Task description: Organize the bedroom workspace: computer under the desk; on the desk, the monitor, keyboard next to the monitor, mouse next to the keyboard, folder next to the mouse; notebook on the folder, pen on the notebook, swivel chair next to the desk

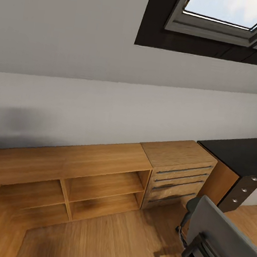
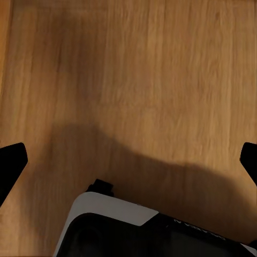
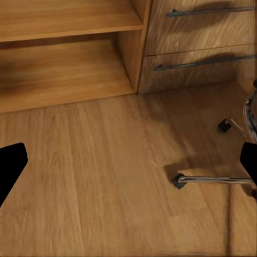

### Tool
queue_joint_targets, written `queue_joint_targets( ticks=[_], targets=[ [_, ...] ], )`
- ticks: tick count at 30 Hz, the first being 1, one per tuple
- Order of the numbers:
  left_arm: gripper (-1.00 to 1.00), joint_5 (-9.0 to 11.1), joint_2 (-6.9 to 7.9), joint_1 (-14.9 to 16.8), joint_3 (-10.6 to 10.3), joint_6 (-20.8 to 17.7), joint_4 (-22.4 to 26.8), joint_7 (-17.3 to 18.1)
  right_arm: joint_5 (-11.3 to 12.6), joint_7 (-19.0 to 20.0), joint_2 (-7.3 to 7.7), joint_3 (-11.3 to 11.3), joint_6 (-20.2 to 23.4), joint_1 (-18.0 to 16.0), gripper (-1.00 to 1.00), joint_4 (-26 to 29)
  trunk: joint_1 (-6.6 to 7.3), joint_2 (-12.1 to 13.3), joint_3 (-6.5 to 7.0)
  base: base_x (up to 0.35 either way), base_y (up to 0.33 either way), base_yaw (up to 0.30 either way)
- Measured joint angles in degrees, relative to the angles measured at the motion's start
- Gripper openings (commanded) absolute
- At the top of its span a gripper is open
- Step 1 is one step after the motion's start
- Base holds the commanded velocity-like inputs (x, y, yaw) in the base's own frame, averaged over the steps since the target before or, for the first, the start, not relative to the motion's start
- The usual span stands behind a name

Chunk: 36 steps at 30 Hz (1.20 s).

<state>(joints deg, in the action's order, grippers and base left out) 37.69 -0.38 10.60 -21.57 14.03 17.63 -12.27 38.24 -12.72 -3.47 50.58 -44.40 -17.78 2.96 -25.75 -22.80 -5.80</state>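
Chair [image 1: 221,242] sits by the desk [image 1: 239,153] corner on castors — probably rolls easily, so push its stiff backrest. Both grippers [image 2: 128,160] [image 3: 128,160] hang spread wide, empty — over bare floor.

A grey swivel chair [image 1: 219,242] with a tall back and a black armrest stands on the light oak floor of the bedroom [image 1: 87,99], a grey-walled room under a sloped ceiling. Its chrome legs end in black castors. Beyond it, against the wall, the desk [image 1: 239,153] shows a glossy black top and dark drawers with round silver knobs.
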Motion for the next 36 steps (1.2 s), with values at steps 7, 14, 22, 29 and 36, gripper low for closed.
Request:
queue_joint_targets(
  ticks=[7, 14, 22, 29, 36],
  targets=[
    [1.0, 0.0, -0.01, 0.0, 0.0, 0.0, 0.0, 0.0, 0.0, 0.0, -0.01, 0.0, 0.0, 0.0, 1.0, 0.0, 0.0, 0.0, 0.0, 0.0, 0.309, -0.296],
    [1.0, 0.0, -0.01, 0.0, 0.0, 0.0, 0.0, 0.0, 0.0, 0.1, -0.02, 0.0, 0.0, 0.0, 1.0, 0.0, 0.0, 0.0, 0.0, 0.0, 0.121, -0.298],
    [1.0, 0.0, -0.01, 0.0, 0.0, 0.0, 0.0, 0.0, 0.0, 0.1, 0.03, 0.0, 0.0, 0.0, 1.0, 0.0, 0.0, 0.0, 0.0, 0.0, 0.007, -0.299],
    [1.0, 0.0, -0.01, 0.0, 0.0, 0.0, 0.0, 0.0, 0.0, 0.1, 0.06, 0.0, 0.0, 0.0, 1.0, 0.0, 0.0, 0.0, 0.0, 0.0, 0.001, -0.299],
    [1.0, 0.0, -0.01, 0.0, 0.0, -0.1, 0.0, 0.0, 0.0, 0.1, 0.06, 0.0, 0.0, 0.0, 1.0, 0.0, 0.0, 0.0, 0.0, 0.0, 0.0, -0.299]
  ],
)
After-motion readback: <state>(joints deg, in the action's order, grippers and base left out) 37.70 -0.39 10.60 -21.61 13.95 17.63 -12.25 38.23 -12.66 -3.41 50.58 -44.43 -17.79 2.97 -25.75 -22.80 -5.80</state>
